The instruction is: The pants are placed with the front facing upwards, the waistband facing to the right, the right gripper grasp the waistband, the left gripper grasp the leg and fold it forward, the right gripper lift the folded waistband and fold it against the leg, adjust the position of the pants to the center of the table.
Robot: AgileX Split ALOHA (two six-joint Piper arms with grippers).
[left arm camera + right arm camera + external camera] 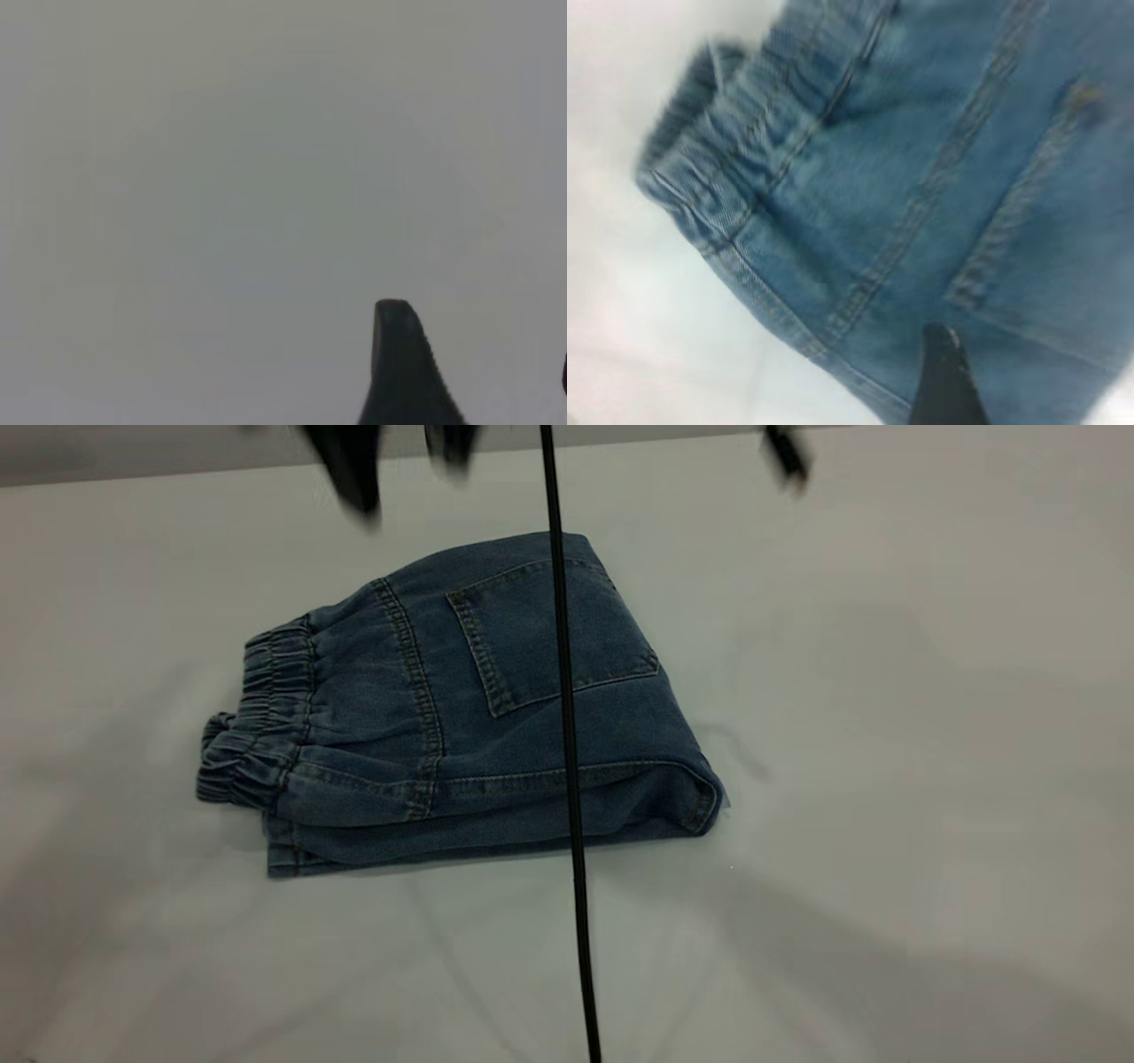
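Right up against the exterior camera, a thin black cable (567,735) runs top to bottom across the folded pants (478,708). They lie on the table (930,735), back pocket (549,638) up, waistband (261,717) bunched at the view's left. Blurry dark bits at the top edge include my right gripper (784,456), up off the denim, well apart from it.

Left wrist view: one dark fingertip (403,372) against a plain grey background, nothing held; can't tell how wide I'm open.

Right wrist view: one black finger (943,381) hanging over the pants (939,177), near a seam, waistband (735,133) off to the side. Nothing gripped; opening unclear.
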